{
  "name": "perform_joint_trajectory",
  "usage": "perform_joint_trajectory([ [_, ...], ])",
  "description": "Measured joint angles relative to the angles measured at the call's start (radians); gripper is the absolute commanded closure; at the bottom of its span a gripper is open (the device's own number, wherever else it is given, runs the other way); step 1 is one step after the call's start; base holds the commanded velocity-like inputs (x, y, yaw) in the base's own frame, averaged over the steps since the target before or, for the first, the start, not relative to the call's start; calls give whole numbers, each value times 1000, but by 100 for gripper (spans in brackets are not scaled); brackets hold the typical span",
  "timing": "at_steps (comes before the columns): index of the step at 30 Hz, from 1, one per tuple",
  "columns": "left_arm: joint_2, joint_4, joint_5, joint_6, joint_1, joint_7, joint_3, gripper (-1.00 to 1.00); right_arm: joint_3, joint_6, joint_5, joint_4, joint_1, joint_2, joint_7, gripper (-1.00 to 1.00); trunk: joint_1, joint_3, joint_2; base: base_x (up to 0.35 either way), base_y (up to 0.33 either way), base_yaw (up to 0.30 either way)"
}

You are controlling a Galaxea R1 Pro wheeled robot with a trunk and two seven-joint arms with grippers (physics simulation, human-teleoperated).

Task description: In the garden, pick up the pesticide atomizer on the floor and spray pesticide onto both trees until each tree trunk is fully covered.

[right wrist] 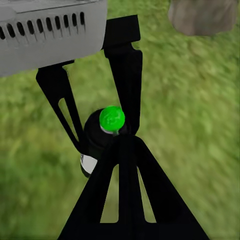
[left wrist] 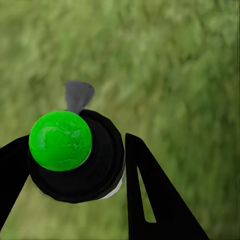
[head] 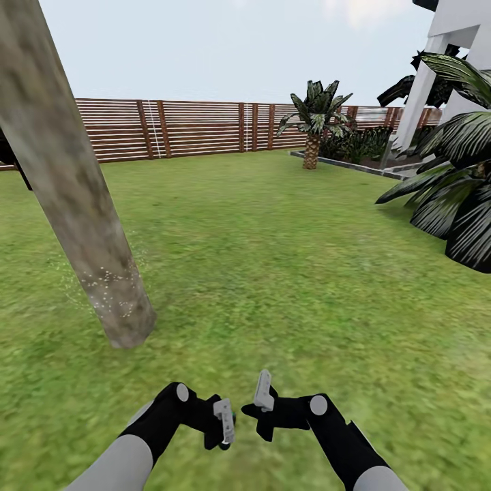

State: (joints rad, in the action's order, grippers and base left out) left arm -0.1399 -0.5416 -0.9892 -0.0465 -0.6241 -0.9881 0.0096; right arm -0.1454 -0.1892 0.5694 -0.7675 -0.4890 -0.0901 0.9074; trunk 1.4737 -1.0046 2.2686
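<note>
Rough mottled bark on tree trunk (head: 68, 198), slatted wood fence (head: 198, 126).

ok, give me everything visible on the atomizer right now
The pesticide atomizer is a small black rounded bottle with a pale band low on its body. Its tip shows bright green, not red, and a grey trigger-like tab sticks out beside it. It is held off the grass between the left gripper's fingers; the right wrist view shows it clamped there too. No spray is visible leaving it.
</note>
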Motion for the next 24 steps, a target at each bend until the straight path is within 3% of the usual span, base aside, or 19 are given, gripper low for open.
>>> perform_joint_trajectory([
  [12,-19,1,7,-3,0,-5,1,100,0,-1,0,0,0,0,0,100,0,0,0,0,0,0],
  [24,-21,2,9,-3,0,-5,1,100,0,-1,2,0,0,0,0,100,0,0,0,0,0,0],
])
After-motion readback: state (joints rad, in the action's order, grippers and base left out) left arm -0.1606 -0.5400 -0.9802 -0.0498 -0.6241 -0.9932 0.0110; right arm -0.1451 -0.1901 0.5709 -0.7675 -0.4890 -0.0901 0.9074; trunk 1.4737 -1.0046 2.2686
